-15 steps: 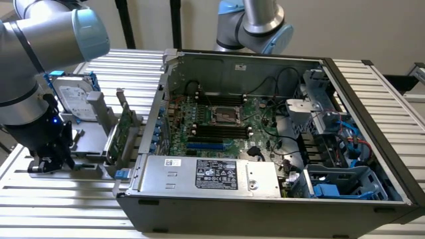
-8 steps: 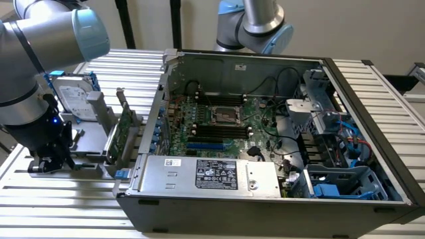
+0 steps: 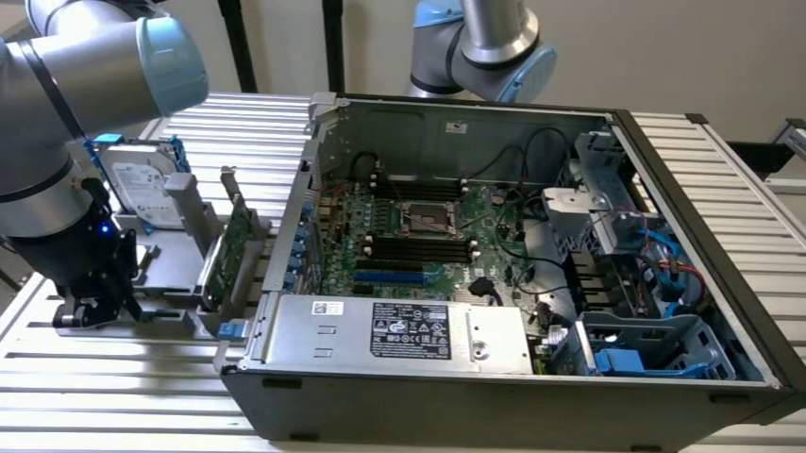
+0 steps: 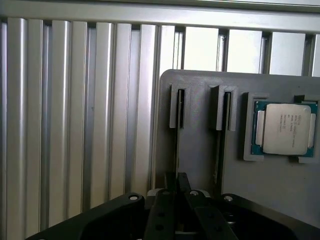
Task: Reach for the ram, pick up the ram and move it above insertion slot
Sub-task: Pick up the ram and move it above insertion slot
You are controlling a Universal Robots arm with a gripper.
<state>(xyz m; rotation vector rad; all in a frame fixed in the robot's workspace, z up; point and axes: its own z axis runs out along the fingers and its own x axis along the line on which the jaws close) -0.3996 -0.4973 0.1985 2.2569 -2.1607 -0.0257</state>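
The ram (image 4: 176, 150) stands on edge in a grey holder (image 4: 200, 155). In the wrist view it shows as a thin dark line running from a slotted post down to my fingers. My gripper (image 4: 177, 192) is shut on the ram's near end, its two dark fingers pressed close on either side of it. In the exterior view the gripper (image 3: 91, 307) is low over the holder at the exterior view's left, and the arm hides part of the ram. The black memory slots (image 3: 413, 248) lie on the motherboard inside the open computer case (image 3: 504, 387).
A processor chip (image 4: 286, 129) sits in a recess of the holder. A silver hard drive (image 3: 139, 184) and a green expansion card (image 3: 226, 253) stand upright between my arm and the case. A second arm (image 3: 485, 47) stands behind the case. The table is ribbed aluminium (image 4: 75, 125).
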